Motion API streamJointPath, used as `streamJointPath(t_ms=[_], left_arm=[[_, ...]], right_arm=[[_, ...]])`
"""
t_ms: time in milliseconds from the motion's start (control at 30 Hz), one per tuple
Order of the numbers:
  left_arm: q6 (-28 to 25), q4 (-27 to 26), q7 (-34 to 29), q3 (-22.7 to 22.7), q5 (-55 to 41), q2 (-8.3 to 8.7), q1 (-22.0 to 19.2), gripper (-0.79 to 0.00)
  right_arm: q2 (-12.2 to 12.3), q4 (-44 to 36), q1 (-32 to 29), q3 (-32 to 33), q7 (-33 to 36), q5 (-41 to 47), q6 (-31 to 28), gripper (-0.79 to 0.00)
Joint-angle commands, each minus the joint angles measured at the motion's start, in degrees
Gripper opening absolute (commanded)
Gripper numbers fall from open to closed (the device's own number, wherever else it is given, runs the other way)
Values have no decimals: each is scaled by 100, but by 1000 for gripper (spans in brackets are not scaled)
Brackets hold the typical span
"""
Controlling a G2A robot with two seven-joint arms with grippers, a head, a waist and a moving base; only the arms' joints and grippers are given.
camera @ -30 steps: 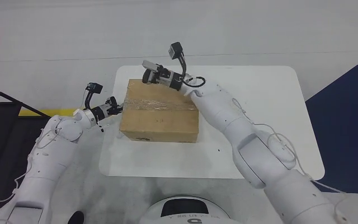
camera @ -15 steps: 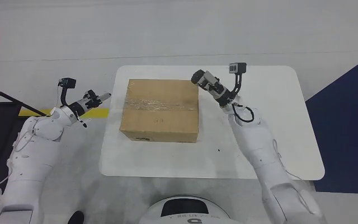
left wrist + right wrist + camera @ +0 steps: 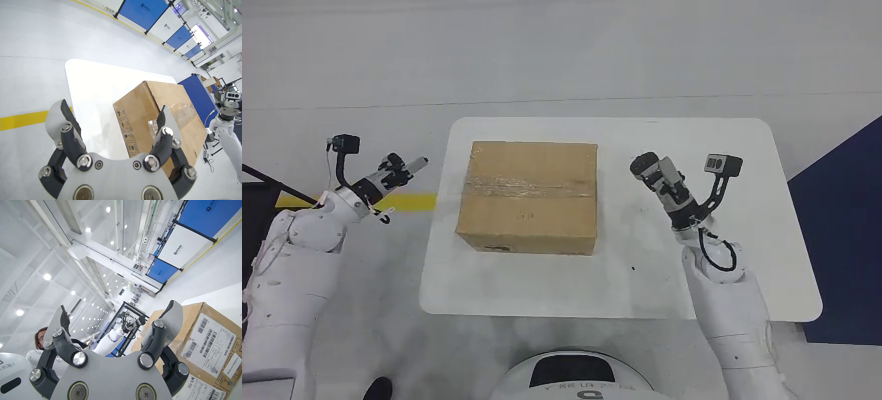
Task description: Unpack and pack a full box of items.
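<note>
**Bright, even hall light**

Ceiling lamps (image 3: 47, 276) flood everything. The white worktop (image 3: 90, 81) glares, nearly washed out. The box (image 3: 532, 200) throws only a faint shadow, I think. Wrist views bend straight lines at the edges.

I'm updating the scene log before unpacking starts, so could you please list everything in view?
cardboard box: one, brown, taped shut, on the table.
clear tape: one strip, across the box top.
labels: several, white, on a box side.
table: one, white.
floor stripe: one, yellow, beside the table.
left gripper: one, grey-black, open, beyond the table edge.
right gripper: one, grey-black, open, over the table beside the box.
</note>
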Motion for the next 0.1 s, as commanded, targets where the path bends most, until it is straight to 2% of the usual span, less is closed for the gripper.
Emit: streamJointPath(t_ms=[0,67], left_arm=[[0,0,0,0,0,0,0,-1],[0,0,0,0,0,0,0,-1]], right_arm=[[0,0,0,0,0,0,0,0],[0,0,0,0,0,0,0,0]])
